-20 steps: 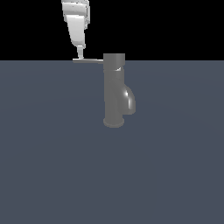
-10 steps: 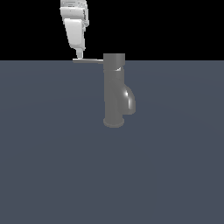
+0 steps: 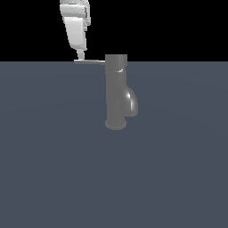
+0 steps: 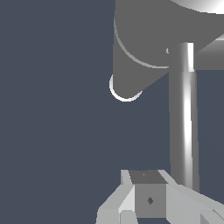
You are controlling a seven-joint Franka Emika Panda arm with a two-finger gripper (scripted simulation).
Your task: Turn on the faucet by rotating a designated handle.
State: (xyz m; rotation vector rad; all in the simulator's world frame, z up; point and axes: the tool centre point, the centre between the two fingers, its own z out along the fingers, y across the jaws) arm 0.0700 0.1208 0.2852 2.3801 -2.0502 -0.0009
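Note:
The faucet [image 3: 116, 93] is a dark-grey upright cylinder with a flared base and a short curved spout [image 3: 132, 103] on the exterior view's right. Its handle [image 3: 90, 62] is a thin grey rod sticking out level from the top cap toward the exterior view's left. My white gripper [image 3: 79, 55] comes down from above, its narrow tip right at the rod's outer end. In the wrist view the fingers [image 4: 149, 199] look pressed together, beside the handle [image 4: 183, 131] and not around it. The faucet body [image 4: 140, 48] shows beyond them.
The faucet stands on a flat dark blue-grey surface [image 3: 53, 169] that fills the lower part of the exterior view. The background above it is black. No other objects show.
My gripper has shifted very slightly to the exterior view's left. The handle has not visibly turned.

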